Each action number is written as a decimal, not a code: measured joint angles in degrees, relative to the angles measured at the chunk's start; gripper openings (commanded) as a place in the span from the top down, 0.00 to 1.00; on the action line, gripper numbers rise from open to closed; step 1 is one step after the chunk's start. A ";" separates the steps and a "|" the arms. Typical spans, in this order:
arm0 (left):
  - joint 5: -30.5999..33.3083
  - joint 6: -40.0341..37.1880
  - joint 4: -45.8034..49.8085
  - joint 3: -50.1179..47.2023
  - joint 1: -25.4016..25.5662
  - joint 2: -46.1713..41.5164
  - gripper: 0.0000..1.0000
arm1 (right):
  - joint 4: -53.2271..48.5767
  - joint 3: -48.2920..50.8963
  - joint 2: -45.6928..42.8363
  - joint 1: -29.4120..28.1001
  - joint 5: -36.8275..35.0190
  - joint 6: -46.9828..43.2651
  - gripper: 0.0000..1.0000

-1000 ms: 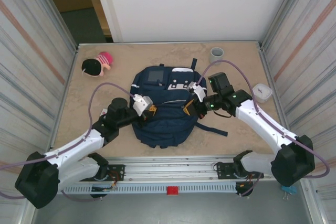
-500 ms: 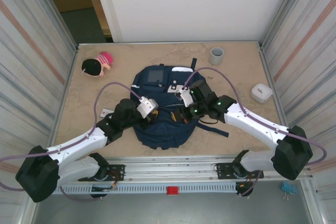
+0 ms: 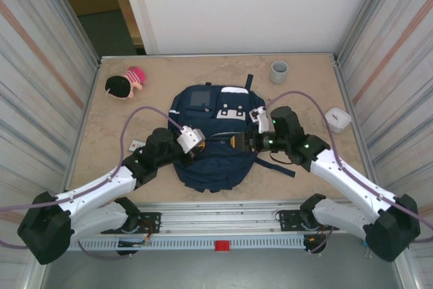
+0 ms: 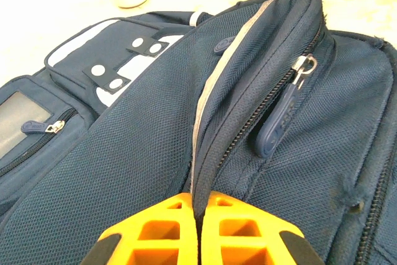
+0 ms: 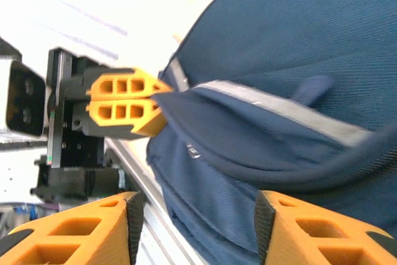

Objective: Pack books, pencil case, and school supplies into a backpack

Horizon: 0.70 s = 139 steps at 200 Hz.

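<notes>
Top view: large navy-blue fabric backpack [image 3: 213,160] lay between both arms, left gripper [image 3: 199,145] at its left side, right gripper [image 3: 235,142] over its right side. Left wrist: fingers [image 4: 167,228] pinched tight on a backpack fold. Right wrist: jaws stood apart, holding nothing, backpack just ahead.

**A:** Where does the backpack [image 3: 216,164] lie?

**B:** Mid-table, flat on the table [image 3: 304,99]. From it, the cup [image 3: 279,71] stands at 1 o'clock, by the far edge. The box [image 3: 337,119] sits at 3, near the right edge.

**A:** And to the left?

**B:** The doll [image 3: 125,82] lies at 10, well apart, and a flat piece [image 3: 137,145] at 9. On the backpack, the left gripper [image 3: 199,143] faces the right gripper [image 3: 237,142].
</notes>
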<state>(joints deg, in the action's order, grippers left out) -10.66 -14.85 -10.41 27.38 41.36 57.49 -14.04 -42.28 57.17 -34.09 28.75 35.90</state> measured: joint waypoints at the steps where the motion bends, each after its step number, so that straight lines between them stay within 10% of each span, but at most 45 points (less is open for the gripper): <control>1: -0.04 -0.02 0.00 -0.02 -0.02 0.00 1.00 | 0.09 0.13 -0.11 0.15 0.02 0.00 0.43; 115: -4.79 -1.92 0.59 -0.07 -1.99 -0.13 1.00 | 15.43 5.51 4.37 4.63 5.66 17.18 0.44; 139: -4.76 -1.92 0.83 -0.07 -1.99 -0.13 1.00 | 16.20 5.55 5.07 4.76 5.97 18.88 0.32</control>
<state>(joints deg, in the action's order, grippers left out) -15.42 -16.78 -9.58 27.31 39.38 57.36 2.15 -36.73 62.24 -29.32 34.72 54.78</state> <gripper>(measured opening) 0.059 0.614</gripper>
